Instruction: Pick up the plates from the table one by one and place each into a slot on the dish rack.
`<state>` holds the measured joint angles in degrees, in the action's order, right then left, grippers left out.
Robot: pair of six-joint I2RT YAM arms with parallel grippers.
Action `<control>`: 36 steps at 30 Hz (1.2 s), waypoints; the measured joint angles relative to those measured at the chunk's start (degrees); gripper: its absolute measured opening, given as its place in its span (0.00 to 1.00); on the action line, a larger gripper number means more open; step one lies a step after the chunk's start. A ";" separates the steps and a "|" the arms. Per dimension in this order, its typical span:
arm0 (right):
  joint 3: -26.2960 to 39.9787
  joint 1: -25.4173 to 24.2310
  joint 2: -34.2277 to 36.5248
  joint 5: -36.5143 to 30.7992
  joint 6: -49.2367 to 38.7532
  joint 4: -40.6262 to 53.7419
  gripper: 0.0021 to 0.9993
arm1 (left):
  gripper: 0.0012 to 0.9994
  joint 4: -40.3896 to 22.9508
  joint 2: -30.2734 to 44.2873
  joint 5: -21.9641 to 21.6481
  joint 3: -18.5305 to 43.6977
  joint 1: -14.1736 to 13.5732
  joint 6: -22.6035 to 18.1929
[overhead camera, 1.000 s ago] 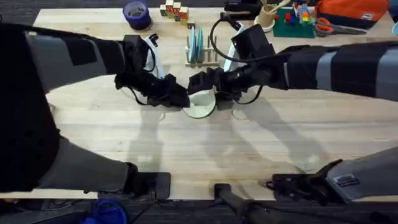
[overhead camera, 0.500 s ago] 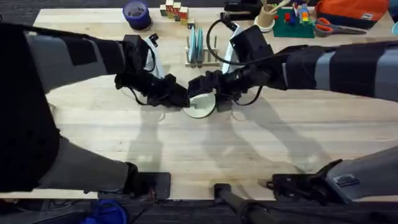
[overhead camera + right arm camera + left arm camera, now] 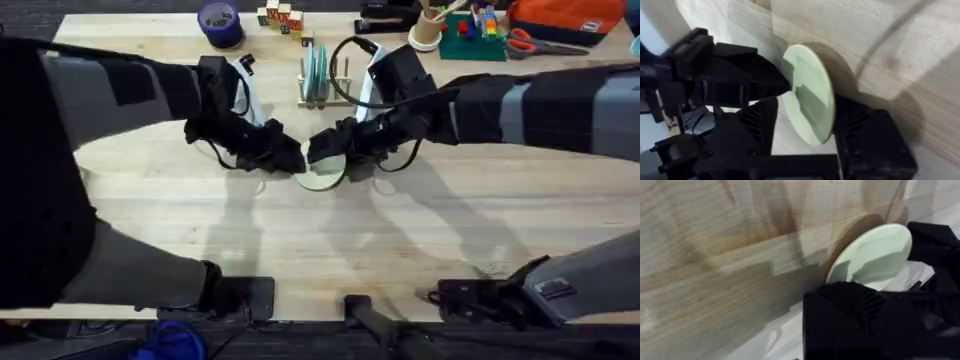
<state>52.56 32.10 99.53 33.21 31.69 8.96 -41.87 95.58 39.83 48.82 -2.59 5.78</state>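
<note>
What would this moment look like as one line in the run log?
pale cream-yellow round plate: at table middle | right gripper: straddling its rim | left gripper: at opposite edge | wooden peg dish rack: blue-teal plates slotted

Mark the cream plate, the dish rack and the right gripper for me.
cream plate (image 3: 810, 100): right wrist view, middle of its face.
dish rack (image 3: 345, 68): overhead view, upright peg right of the slotted blue plates.
right gripper (image 3: 325, 152): overhead view, between its fingertips at the plate's rim.

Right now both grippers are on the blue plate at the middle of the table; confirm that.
Not quite: the plate is pale cream, not blue, as the right wrist view shows. Both the left gripper and right gripper do meet at it, mid-table.
</note>
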 joint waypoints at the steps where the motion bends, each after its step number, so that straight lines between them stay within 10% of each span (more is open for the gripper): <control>1: 0.00 0.00 0.18 0.10 0.00 0.11 0.59 | 0.04 0.00 0.01 0.00 0.00 0.00 0.00; 11: -0.63 -0.09 0.77 4.54 1.40 1.30 0.05 | 0.04 -0.49 -0.01 0.23 0.04 0.36 0.00; 36: -0.65 -0.07 0.60 5.42 1.59 1.35 0.03 | 0.04 -0.72 -0.01 0.46 0.04 0.59 0.02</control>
<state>51.90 32.03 100.14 38.63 33.28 10.31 -42.59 95.57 40.29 48.86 -2.00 5.80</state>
